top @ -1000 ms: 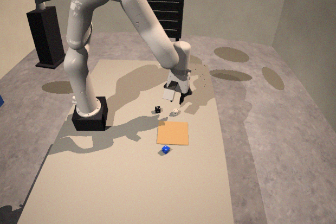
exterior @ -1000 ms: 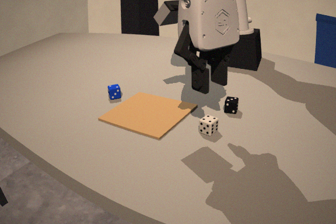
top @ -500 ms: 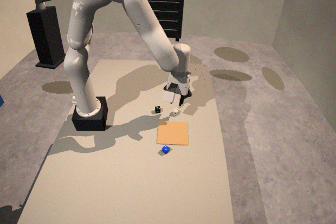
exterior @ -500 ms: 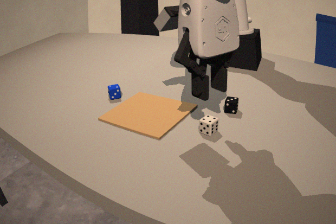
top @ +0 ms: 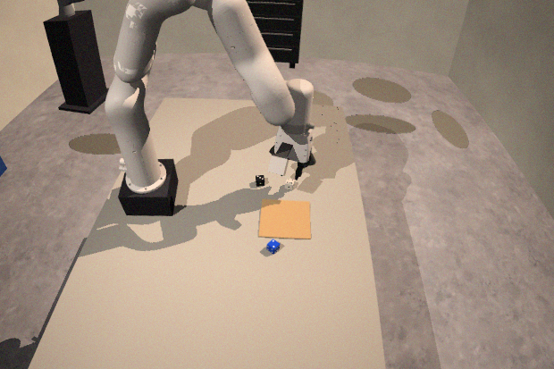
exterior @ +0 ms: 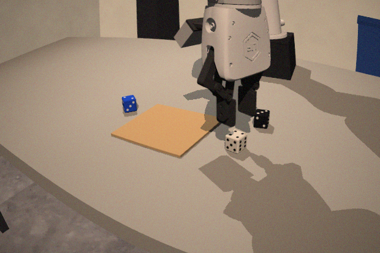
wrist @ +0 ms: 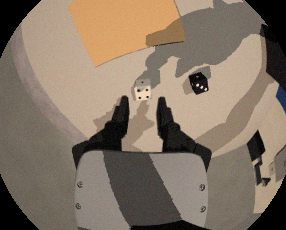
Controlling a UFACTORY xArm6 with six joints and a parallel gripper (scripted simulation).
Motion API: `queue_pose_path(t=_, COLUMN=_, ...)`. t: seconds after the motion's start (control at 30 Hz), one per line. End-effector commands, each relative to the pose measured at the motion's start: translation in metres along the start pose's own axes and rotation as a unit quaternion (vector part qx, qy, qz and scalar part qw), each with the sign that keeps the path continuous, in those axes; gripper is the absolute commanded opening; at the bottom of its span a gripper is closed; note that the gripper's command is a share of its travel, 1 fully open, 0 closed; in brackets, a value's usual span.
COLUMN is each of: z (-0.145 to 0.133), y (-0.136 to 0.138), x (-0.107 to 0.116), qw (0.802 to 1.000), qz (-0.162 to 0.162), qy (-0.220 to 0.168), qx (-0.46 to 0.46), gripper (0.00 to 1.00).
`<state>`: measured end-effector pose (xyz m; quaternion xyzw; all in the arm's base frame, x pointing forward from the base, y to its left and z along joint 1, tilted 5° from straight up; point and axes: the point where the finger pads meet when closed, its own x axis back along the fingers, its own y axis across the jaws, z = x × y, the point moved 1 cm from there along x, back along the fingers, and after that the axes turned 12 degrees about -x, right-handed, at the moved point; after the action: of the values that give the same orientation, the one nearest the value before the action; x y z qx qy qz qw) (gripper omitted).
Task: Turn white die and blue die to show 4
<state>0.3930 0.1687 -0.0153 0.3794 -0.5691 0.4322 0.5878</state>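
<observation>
The white die (top: pixel 289 184) (exterior: pixel 235 141) (wrist: pixel 143 92) lies flat on the table beside the mat, with 4 on top. The blue die (top: pixel 272 246) (exterior: pixel 129 103) lies on the table off the opposite edge of the orange mat (top: pixel 284 219) (exterior: pixel 162 132) (wrist: pixel 124 29); its top seems to show 2, and a 3 faces the exterior view. The black die (top: pixel 259 180) (exterior: pixel 262 118) (wrist: pixel 198 83) lies on the table near the white die; its top number is hard to read. My gripper (exterior: pixel 237 119) (wrist: pixel 143 104) is partly open and empty, fingertips above the table close to the white die.
The arm's black base (top: pixel 147 198) stands on the table at the left in the top view. The black die is the nearest obstacle to the gripper. The arm's shadow falls over one mat corner. A black cabinet (top: pixel 277 20) stands beyond the table.
</observation>
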Motion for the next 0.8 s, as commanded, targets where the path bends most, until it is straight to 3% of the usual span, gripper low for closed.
queue_pose_path(t=0.0, z=-0.001, y=-0.001, x=-0.005, qw=1.0, qz=0.001, qy=-0.001, qx=0.0, gripper=0.42)
queue_pose_path(t=0.77, z=-0.001, y=-0.001, x=-0.018, qw=1.0, qz=0.001, qy=-0.001, qx=0.0, gripper=0.42)
